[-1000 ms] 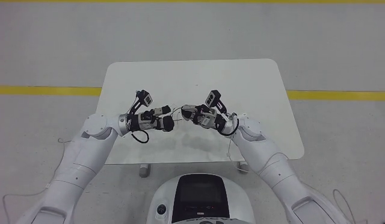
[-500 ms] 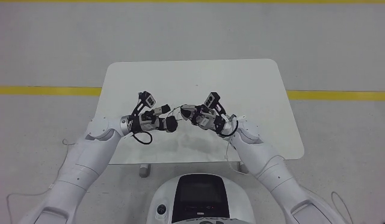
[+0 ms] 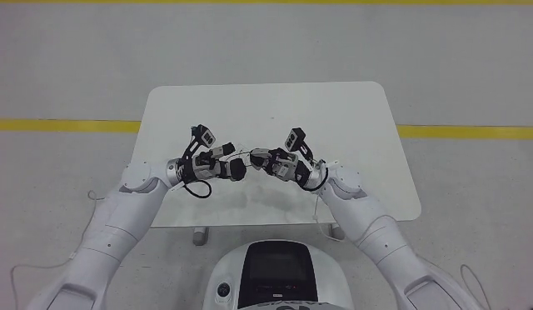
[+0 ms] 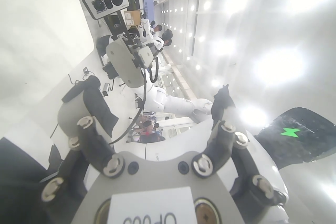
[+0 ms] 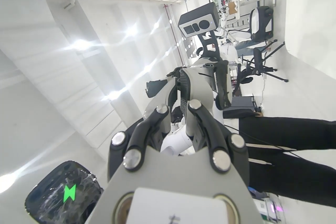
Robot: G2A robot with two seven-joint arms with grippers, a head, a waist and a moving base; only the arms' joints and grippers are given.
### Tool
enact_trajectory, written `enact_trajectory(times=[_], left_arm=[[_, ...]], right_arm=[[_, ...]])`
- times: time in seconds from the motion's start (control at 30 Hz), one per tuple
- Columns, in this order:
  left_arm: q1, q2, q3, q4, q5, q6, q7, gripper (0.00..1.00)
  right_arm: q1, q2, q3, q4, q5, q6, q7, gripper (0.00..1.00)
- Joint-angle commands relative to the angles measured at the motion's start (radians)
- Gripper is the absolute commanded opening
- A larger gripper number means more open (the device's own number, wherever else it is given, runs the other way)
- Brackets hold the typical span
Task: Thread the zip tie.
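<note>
Over the middle of the white table (image 3: 333, 110) my two grippers face each other, almost touching. My right gripper (image 3: 257, 156) (image 5: 175, 76) is shut on a thin dark zip tie (image 3: 244, 152), whose strip sticks out past the fingertips (image 5: 195, 66) toward the left gripper. My left gripper (image 3: 232, 162) (image 4: 157, 87) is open, its black-padded fingers (image 4: 90, 96) spread wide with nothing between them. In the left wrist view the right gripper (image 4: 128, 62) hangs just beyond that open gap. The tie's head and tail are too thin to tell apart.
The tabletop is bare white with rounded corners; its front edge (image 3: 250, 225) runs below the arms. Grey floor with yellow lines (image 3: 67, 125) surrounds it. A person's dark-trousered legs (image 5: 288, 135) show beyond the table in the right wrist view.
Both grippers have stayed roughly in place over the table. The right one stays shut on the tie.
</note>
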Motion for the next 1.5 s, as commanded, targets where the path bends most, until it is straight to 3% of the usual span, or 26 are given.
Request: enact_trajectory(times=[0.0, 0.17, 0.33, 0.6, 1.47], left_arm=[[0.001, 0.001, -0.001, 0.0, 0.002, -0.001, 0.001, 0.97], [0.003, 0.002, 0.0, 0.001, 0.007, -0.001, 0.004, 0.91], [0.0, 0.002, 0.005, 0.009, 0.015, -0.001, 0.01, 0.67], [-0.006, 0.003, 0.011, 0.017, 0.034, -0.002, 0.023, 0.52], [-0.04, -0.002, 0.04, 0.051, 0.053, -0.007, 0.042, 0.38]], right_arm=[[-0.001, 0.006, 0.005, -0.007, -0.033, 0.007, 0.004, 0.0], [-0.006, 0.017, 0.007, -0.024, -0.106, 0.028, 0.002, 0.0], [-0.008, 0.023, 0.008, -0.032, -0.148, 0.037, -0.012, 0.0], [-0.004, 0.032, 0.01, -0.032, -0.194, 0.053, -0.02, 0.0], [0.014, 0.037, -0.008, -0.012, -0.179, 0.061, -0.001, 0.0]])
